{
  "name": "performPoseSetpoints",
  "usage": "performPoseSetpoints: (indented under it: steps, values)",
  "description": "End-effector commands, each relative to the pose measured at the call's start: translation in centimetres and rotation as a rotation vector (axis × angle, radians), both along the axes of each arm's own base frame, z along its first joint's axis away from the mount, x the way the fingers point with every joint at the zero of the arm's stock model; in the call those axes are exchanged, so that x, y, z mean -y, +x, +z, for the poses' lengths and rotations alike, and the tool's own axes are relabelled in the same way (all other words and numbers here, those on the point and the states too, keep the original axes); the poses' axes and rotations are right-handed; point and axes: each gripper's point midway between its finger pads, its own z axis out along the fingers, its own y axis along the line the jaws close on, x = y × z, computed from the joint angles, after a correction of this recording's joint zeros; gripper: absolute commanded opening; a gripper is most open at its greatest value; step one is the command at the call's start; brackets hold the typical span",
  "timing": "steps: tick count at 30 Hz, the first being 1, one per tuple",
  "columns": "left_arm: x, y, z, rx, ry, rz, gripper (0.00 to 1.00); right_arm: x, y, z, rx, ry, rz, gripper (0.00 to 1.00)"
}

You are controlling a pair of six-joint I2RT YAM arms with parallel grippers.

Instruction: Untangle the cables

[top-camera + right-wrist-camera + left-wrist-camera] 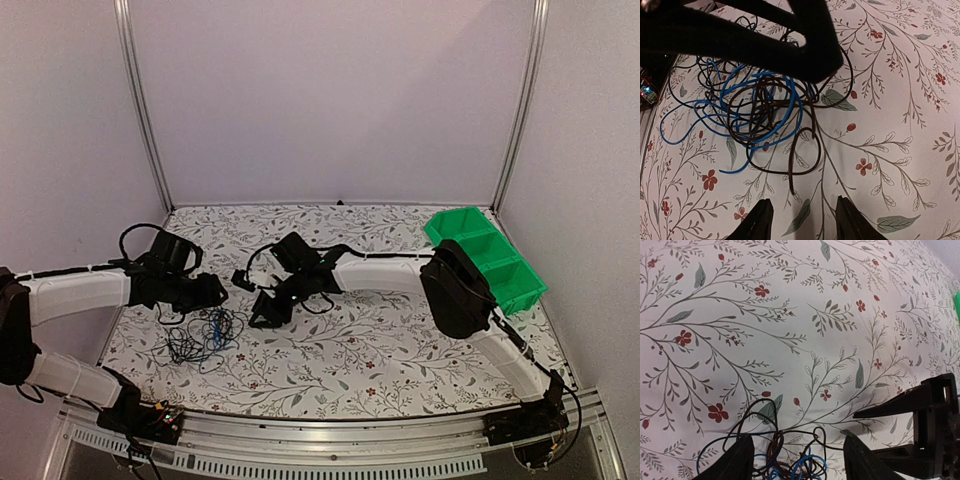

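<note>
Top external shows green bins [447, 238] well apart from cables [205, 335].

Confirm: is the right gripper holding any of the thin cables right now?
No, the right gripper is open over floral cloth, short of the tangle of thin blue and dark cables.

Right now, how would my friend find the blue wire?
Look at the flowery table, near its front-left side, where a small tangle of wires lies. The blue wire loops through that tangle. It is the only blue one, and all the others are dark.
</note>
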Motion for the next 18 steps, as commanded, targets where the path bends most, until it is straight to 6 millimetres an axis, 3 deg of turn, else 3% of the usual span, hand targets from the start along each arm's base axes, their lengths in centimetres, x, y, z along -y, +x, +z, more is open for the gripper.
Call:
performPoseSetpoints:
  steps: [1, 10, 14, 18]
  values:
    - [-0.1, 0.2, -0.7, -0.001, -0.022, -0.004, 0.62, -2.0, -0.4, 1.2, 0.008, 0.080, 0.029, 0.45]
    - [0.2, -0.2, -1.8, -0.025, -0.043, -0.017, 0.61, -2.9, -0.8, 1.1, 0.024, 0.104, 0.043, 0.28]
    - [0.5, -0.5, -2.6, -0.044, -0.061, -0.032, 0.61, -3.1, -1.5, 1.3, 0.018, 0.112, 0.070, 0.01]
    - [0.7, -1.1, -3.8, -0.077, -0.076, -0.034, 0.60, -2.9, -2.3, 3.8, 0.039, 0.130, 0.109, 0.00]
